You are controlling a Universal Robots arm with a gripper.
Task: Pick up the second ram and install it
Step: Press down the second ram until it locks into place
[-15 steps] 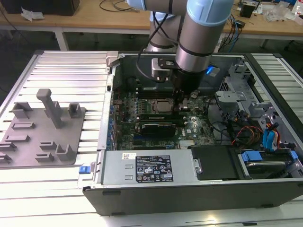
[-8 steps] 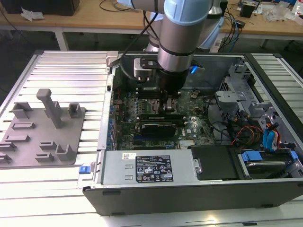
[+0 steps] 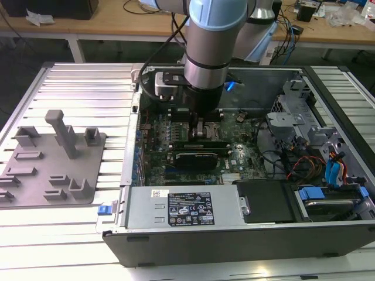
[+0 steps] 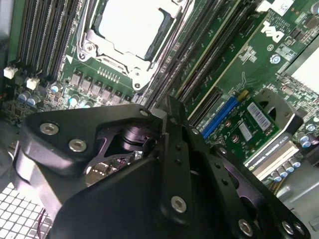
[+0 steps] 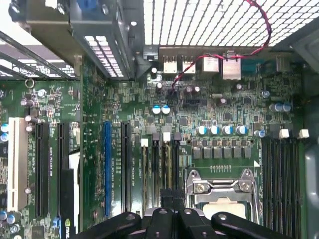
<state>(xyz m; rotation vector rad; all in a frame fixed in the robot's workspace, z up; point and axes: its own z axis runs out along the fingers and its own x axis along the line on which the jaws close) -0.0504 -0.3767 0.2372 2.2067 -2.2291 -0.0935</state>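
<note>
The second ram (image 5: 168,185) is standing on edge, a thin strip, lower centre. Its face is hiding.

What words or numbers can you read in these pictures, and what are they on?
DELL can be read for sure, on a green board.
Black label on the silver box: print too small to read.
White sticker beside it: too small to read.
Barcode sticker on the small green card: too small to read.
Motherboard, tiny white print: too small to read.
</note>
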